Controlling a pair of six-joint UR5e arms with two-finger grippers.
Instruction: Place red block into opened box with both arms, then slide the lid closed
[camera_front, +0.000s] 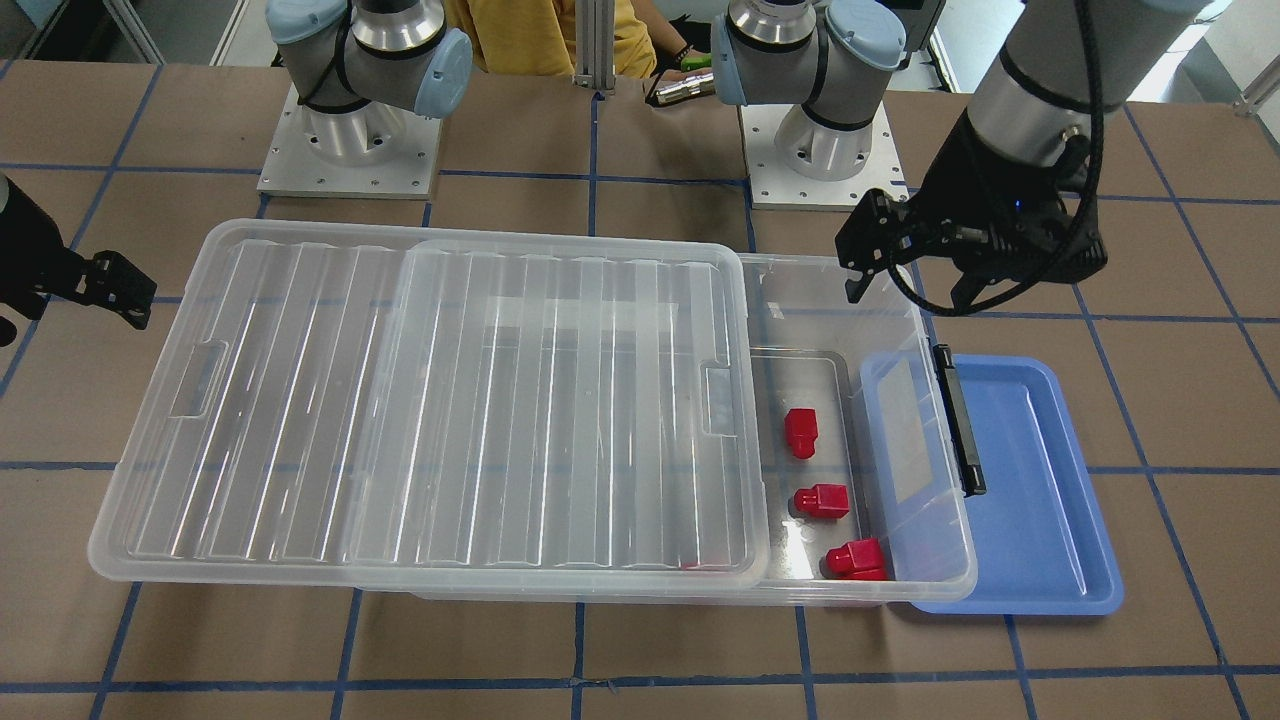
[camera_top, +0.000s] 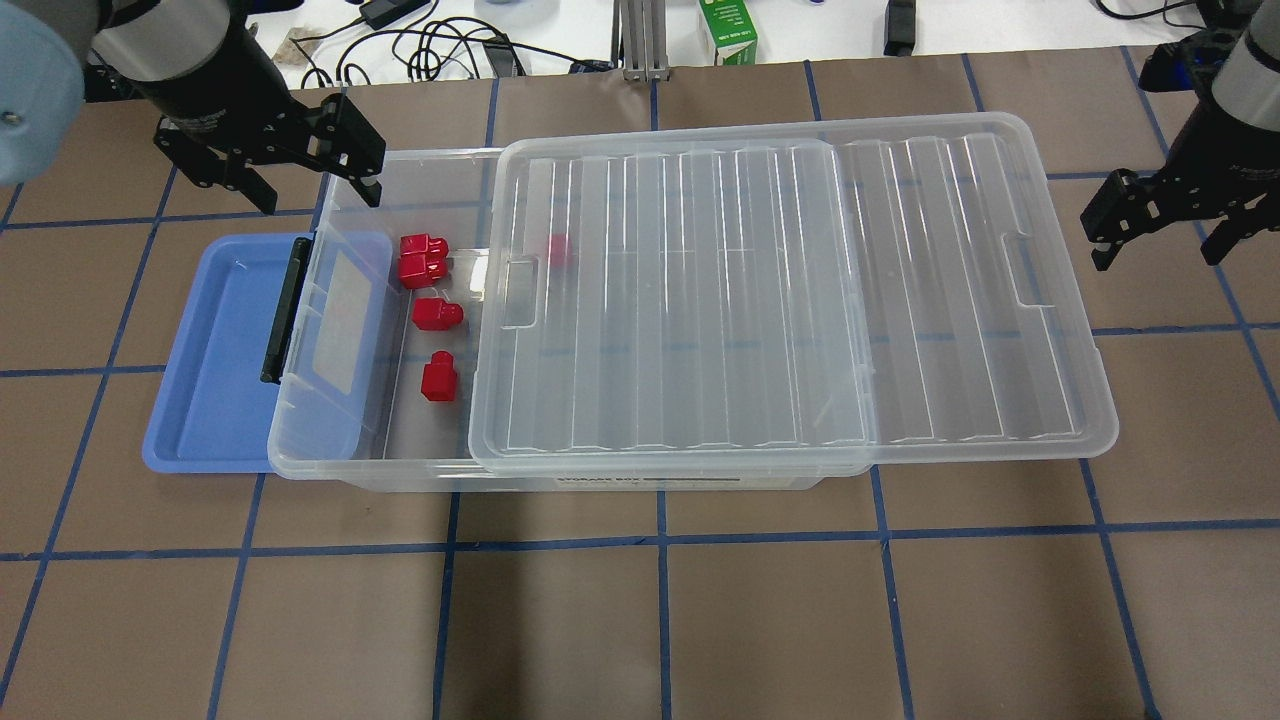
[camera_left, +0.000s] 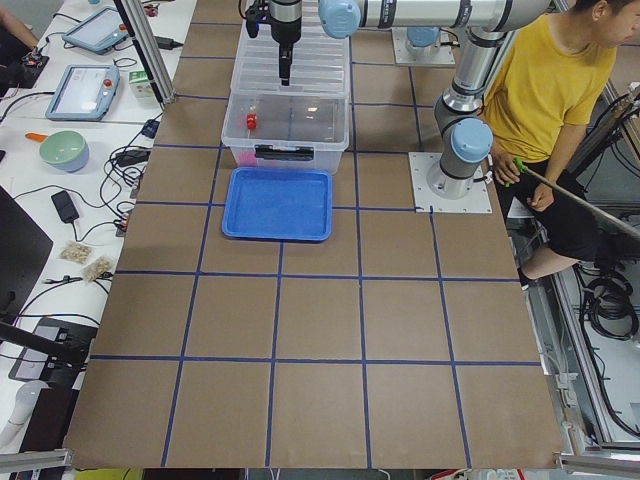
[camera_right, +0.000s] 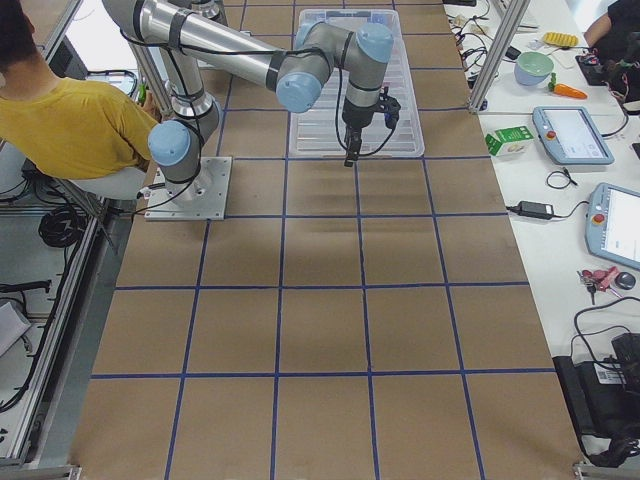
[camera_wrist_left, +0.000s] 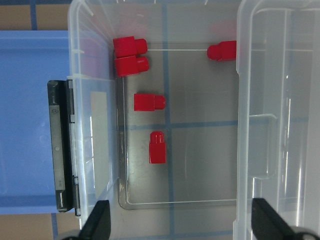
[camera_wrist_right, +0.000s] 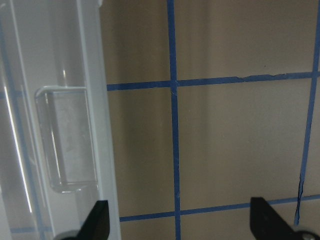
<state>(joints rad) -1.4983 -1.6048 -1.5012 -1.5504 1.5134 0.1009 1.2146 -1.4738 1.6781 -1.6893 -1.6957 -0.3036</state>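
**A:** Start with the big piece. Where's the box?

**B:** Lengthwise on the worktop, its latch end sitting over a blue tray. Thin clear plastic, so I'd guess it's light and could skid if shoved.

**A:** And the lid?

**B:** On top, but offset. It overhangs the end on the robot's right and leaves a strip open at the left end. It looks ribbed, stiff enough to push, slick and a little bendy. I'd press on the overhanging short edge near its notch, square-on so it doesn't jam.

**A:** Is anything there to do that?

**B:** The right gripper hangs beside that edge with its fingers spread, holding nothing.

**A:** And the red block?

**B:** It's on the box floor with four lookalikes, one partly under the lid. They look hard, smooth and light. Pinch across the flat body, not the stub.

**A:** The left gripper?

**B:** It's above the open strip, jaws apart and empty.
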